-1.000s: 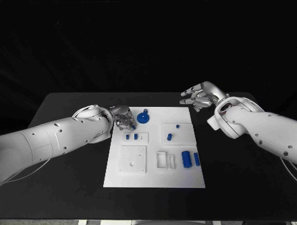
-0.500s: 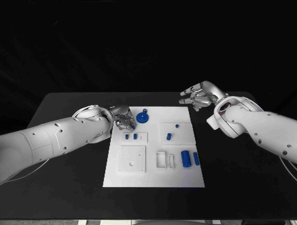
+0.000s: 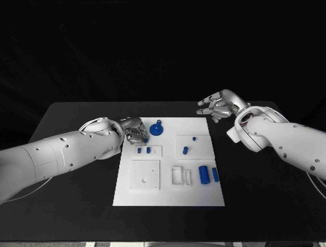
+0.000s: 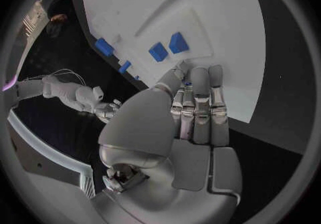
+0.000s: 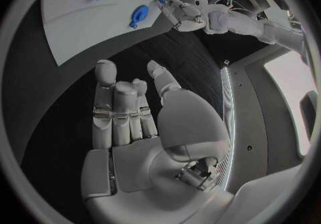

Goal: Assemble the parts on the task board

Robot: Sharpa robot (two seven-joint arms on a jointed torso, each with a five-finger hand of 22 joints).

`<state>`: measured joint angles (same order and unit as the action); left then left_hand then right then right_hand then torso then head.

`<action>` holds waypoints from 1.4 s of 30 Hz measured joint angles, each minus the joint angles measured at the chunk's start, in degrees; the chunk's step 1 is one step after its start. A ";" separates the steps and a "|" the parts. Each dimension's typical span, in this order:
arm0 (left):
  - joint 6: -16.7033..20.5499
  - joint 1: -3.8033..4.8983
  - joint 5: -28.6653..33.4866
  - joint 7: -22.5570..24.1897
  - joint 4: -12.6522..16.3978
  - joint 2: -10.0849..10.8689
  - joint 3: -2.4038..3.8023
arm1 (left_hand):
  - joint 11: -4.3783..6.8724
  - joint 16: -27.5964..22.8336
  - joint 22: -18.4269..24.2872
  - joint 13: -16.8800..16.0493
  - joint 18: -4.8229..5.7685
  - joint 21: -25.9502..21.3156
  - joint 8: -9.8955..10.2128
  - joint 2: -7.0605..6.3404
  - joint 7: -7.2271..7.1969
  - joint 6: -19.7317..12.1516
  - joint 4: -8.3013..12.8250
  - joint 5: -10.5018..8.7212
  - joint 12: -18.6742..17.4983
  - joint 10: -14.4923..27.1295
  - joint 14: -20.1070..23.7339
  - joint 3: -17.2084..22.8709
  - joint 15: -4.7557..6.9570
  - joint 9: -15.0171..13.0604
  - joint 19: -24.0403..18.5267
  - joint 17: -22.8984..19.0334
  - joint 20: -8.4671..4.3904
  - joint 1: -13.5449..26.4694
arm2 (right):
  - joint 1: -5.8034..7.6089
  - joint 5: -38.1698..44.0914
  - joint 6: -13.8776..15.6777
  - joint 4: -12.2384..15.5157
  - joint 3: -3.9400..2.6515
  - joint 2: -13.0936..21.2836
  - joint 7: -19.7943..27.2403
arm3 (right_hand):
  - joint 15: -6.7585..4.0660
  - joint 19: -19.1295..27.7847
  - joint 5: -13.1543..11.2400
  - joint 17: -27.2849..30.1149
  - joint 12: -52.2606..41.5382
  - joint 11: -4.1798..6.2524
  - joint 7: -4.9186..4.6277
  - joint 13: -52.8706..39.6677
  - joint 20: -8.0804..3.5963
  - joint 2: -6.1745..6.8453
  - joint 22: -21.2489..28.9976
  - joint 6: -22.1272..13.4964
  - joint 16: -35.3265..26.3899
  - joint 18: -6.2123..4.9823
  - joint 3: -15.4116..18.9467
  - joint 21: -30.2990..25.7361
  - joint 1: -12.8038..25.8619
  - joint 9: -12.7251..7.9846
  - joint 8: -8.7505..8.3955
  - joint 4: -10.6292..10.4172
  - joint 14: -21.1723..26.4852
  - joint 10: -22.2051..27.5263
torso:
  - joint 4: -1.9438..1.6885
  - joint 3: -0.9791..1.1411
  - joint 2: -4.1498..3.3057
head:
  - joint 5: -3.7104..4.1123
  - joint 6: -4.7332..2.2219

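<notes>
Left hand [image 3: 136,129]: positioned over the far-left corner of the task board [image 3: 170,198]. Fingers lie pressed together, pointing down at the board; a small blue part [image 4: 188,83] shows at the fingertips, but whether it is pinched cannot be determined.

Task board: white plate at the centre of the black table [image 3: 74,175]. Left to right it carries two small blue pegs [image 3: 144,150] in a raised block, a round blue part with a handle [image 3: 158,128], a blue pin [image 3: 185,150], and two upright blue bars [image 3: 208,174] near the right edge. No legible writing or labels.

Right hand [image 3: 218,105]: raised beyond the board's far-right corner, fingers loosely spread, holding nothing.
</notes>
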<state>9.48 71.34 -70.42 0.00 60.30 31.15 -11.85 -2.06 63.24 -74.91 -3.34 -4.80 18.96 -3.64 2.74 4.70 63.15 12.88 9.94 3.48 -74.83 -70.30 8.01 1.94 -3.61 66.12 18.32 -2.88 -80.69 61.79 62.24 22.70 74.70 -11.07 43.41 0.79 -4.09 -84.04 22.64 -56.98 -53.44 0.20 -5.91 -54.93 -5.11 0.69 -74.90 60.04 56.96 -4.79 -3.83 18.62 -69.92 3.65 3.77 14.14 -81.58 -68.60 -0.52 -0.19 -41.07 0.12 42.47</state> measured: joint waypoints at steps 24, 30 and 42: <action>1.72 -0.09 -0.10 0.19 0.51 1.30 0.02 | -0.51 0.00 0.00 0.00 0.36 -0.23 0.21 -1.39 -2.02 -11.65 1.11 -0.47 0.00 0.52 0.20 0.02 -0.21 0.26 0.00 -0.50 0.01 0.34 | 0.00 0.00 -0.01 -0.14 0.00 -0.07 0.00 | 0.00 0.00 0.00 0.00 0.00 0.00 0.00 0.08 0.00 0.00 0.00 0.00 0.00 -0.01 0.00 0.00 0.00 0.00 0.00 0.00 0.00 0.00 | -0.04 -0.02 -0.01 | -0.44 -0.06; 2.37 -0.10 0.33 0.48 0.92 2.48 0.35 | -0.73 0.00 0.00 0.00 0.36 -0.34 -0.19 -1.39 -0.04 -5.03 1.16 -0.47 0.00 1.16 0.43 0.07 -0.44 0.00 0.00 -0.74 0.00 0.34 | 0.00 0.00 -0.42 -0.42 0.00 -0.03 -0.03 | 0.02 0.00 -0.15 2.20 5.75 0.04 -0.22 5.69 0.00 0.00 0.00 -0.22 -2.55 -0.01 0.17 -4.49 0.00 0.00 0.00 0.17 1.01 1.27 | -0.01 0.00 0.00 | -0.53 -0.16; 6.59 2.13 14.41 2.86 2.41 6.66 3.30 | -1.45 -10.63 0.33 -0.13 1.03 -5.51 -0.17 -1.42 1.80 1.26 1.59 0.20 0.18 1.96 3.78 0.50 -0.91 -0.20 -4.00 -5.11 0.52 0.37 | 0.00 5.90 -6.25 -2.22 0.00 -0.73 -0.42 | 1.73 -0.09 -3.51 10.88 49.20 -3.22 -0.91 50.15 1.36 0.60 4.81 1.65 -7.94 -1.66 -7.79 -11.44 -0.60 -0.13 -0.30 2.22 2.76 -3.33 | 0.00 0.08 0.04 | 0.52 -1.12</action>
<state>16.07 73.46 -56.01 2.85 62.71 37.80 -8.55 -3.51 52.61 -74.58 -3.46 -3.77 13.45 -3.81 1.32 6.50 64.41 14.47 10.13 3.66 -72.87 -66.52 8.51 1.02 -3.81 62.12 13.21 -2.36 -80.32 61.80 68.15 16.45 72.48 -11.07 42.68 0.37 -2.36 -84.13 19.14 -46.10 -4.23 -3.02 -6.83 -4.77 -3.75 1.29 -70.09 61.69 49.03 -6.45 -11.61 7.17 -70.51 3.52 3.47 16.36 -78.82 -71.92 -0.52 -0.11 -41.03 0.64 41.35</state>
